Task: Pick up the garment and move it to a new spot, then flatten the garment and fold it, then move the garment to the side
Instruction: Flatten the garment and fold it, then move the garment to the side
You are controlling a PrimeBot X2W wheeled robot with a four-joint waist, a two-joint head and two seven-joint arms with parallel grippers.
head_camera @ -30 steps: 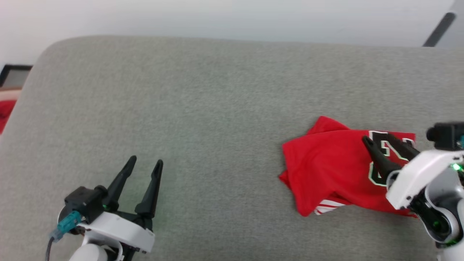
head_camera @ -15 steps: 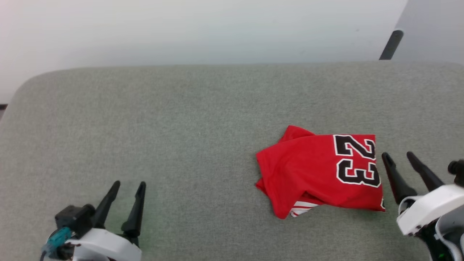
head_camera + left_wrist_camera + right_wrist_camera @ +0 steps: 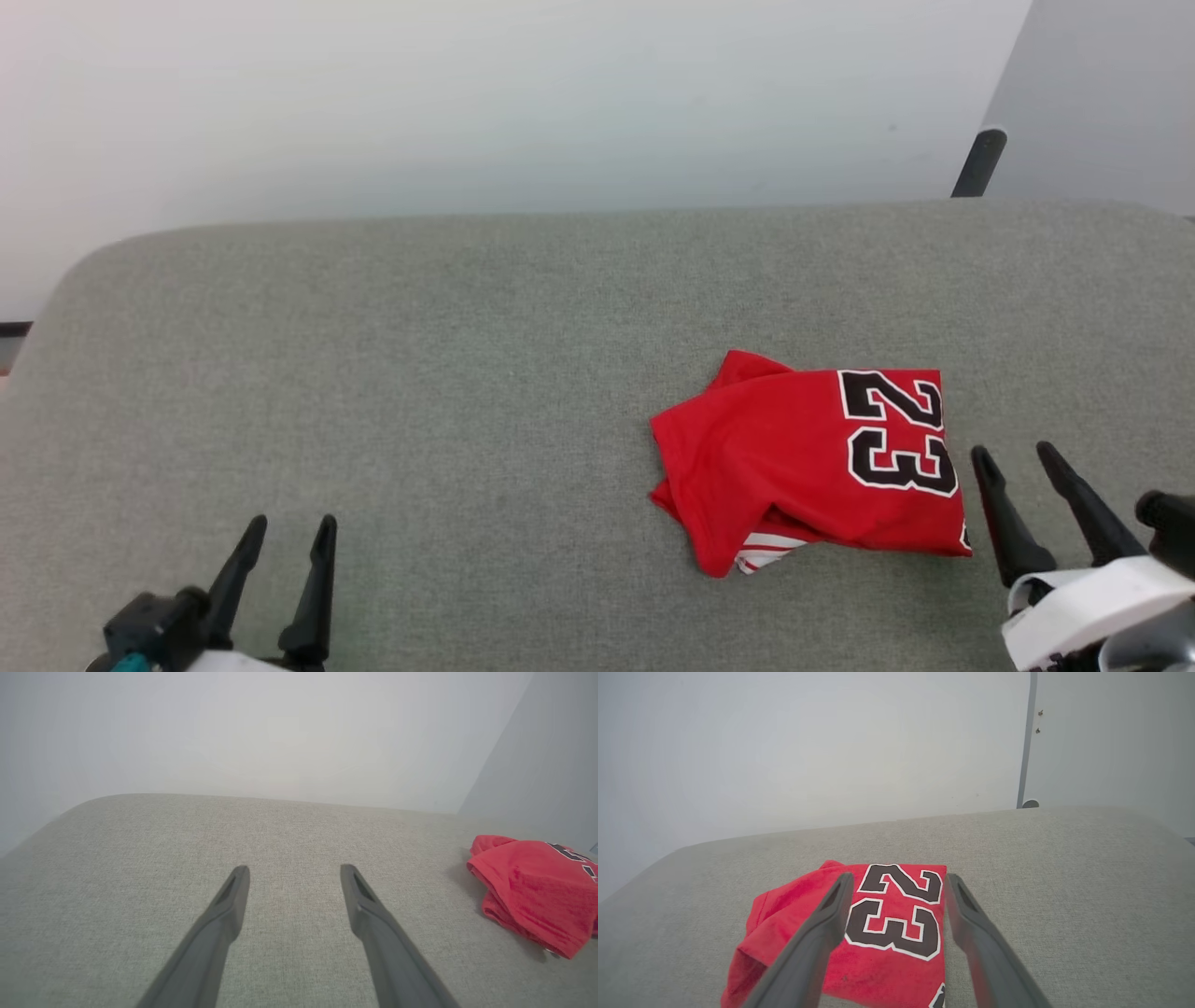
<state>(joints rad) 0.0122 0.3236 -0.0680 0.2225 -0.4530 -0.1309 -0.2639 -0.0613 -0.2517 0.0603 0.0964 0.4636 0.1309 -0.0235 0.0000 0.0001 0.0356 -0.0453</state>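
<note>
The garment (image 3: 812,462), a red jersey with black white-outlined numerals 23 and a bit of striped white trim showing underneath, lies folded on the grey cushioned surface (image 3: 467,373), right of centre. My right gripper (image 3: 1013,457) stands open just to the garment's right, clear of the cloth. Through the right wrist view the garment (image 3: 892,924) lies beyond and below the open fingers (image 3: 822,933). My left gripper (image 3: 285,530) is open and empty at the lower left, far from the garment (image 3: 532,882), which lies at the right edge of the left wrist view.
A pale wall (image 3: 467,103) rises behind the grey surface. A dark post (image 3: 977,161) stands at the back right, beside a grey panel. The surface's rounded corner (image 3: 75,271) is at the left.
The right gripper has drawn back off the garment, which now lies free. The head camera has tilted, shifting the whole picture; both grippers sit lower in it.
</note>
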